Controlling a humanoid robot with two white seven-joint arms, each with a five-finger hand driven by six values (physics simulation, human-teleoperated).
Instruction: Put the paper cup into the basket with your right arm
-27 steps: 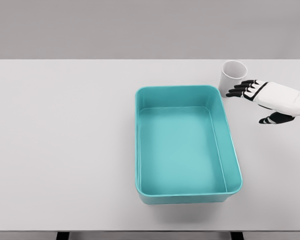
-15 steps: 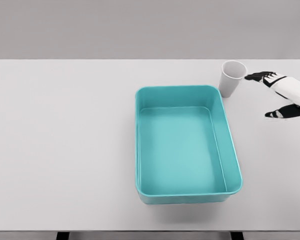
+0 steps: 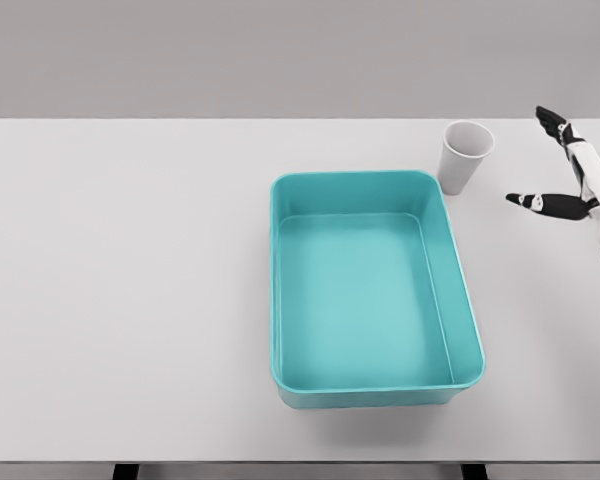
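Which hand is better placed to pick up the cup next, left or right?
Right. The right hand is open beside the paper cup, which stands upright on the table just past the basket's far right corner. No left arm is in view.

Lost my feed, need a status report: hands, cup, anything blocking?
Right hand open, clear of the white paper cup. Cup upright on table, outside the teal plastic basket. Left arm out of view. Nothing in the way.
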